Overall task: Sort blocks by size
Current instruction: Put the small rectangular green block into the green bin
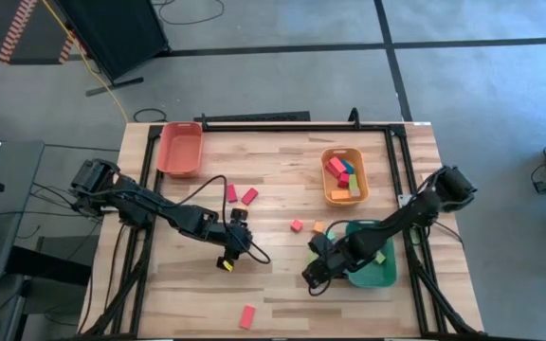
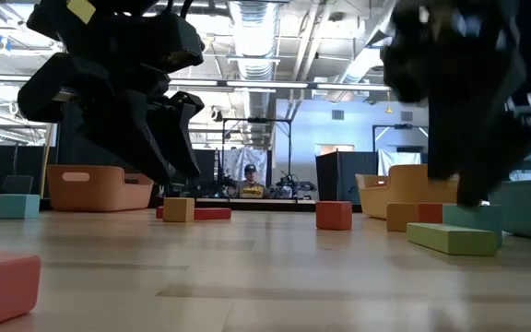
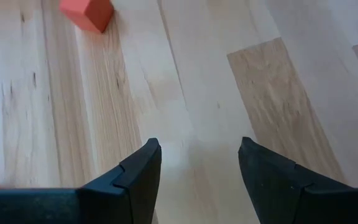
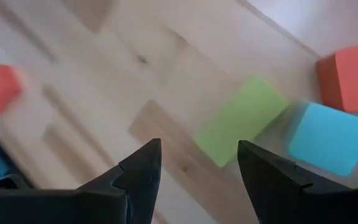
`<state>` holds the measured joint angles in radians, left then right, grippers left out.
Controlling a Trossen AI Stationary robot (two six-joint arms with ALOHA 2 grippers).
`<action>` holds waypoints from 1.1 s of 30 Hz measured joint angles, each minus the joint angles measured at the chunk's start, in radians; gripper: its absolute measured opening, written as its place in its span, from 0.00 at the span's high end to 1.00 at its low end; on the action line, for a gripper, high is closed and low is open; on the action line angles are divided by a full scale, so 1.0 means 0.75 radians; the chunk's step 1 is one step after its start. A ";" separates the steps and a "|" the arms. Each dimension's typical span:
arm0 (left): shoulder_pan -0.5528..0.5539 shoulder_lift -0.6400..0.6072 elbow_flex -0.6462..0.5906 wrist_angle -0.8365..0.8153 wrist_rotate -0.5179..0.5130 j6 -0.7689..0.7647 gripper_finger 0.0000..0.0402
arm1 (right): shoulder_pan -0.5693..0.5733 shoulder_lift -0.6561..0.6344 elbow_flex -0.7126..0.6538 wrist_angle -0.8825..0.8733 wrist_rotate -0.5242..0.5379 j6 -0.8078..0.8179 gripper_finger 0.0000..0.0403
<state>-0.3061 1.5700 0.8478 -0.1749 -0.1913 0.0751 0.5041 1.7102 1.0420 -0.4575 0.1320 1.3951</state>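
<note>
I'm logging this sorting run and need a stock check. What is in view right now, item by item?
Loose blocks: at least seven; red/pink, orange, teal, green; scattered mid-table and near the front edge.
Binned blocks: several, mixed colours; inside the orange tray.
Trays: three; red-orange tray far left, orange far right, green tray near right.
Table: one, pale wood.
Person: one, seated in the room beyond the table.
Left claw: open, empty, over bare wood.
Right claw: open, empty, by the green block.
</note>
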 joint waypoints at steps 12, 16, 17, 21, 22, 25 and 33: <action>0.000 0.000 0.000 0.004 0.019 0.078 0.49 | 0.017 0.240 0.230 -0.263 -0.068 0.082 0.41; 0.000 0.000 0.000 0.007 0.039 0.090 0.49 | 0.013 0.308 0.338 -0.373 -0.029 0.052 0.41; 0.000 0.000 0.000 0.007 0.040 0.096 0.49 | 0.010 0.322 0.357 -0.374 -0.019 0.038 0.41; 0.000 0.000 0.000 0.006 0.062 0.103 0.49 | -0.001 0.365 0.419 -0.423 -0.004 0.008 0.41; 0.000 0.000 0.000 0.006 0.068 0.104 0.49 | -0.004 0.365 0.426 -0.449 -0.004 -0.001 0.41; -0.001 0.000 0.000 0.000 0.071 0.111 0.49 | -0.004 0.361 0.429 -0.489 -0.003 -0.019 0.41; -0.001 0.000 0.000 0.001 0.070 0.120 0.49 | -0.004 0.321 0.429 -0.601 -0.004 -0.150 0.41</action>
<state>-0.3065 1.5700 0.8478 -0.1741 -0.1387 0.1650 0.5011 1.9507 1.3636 -0.9080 0.1291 1.2828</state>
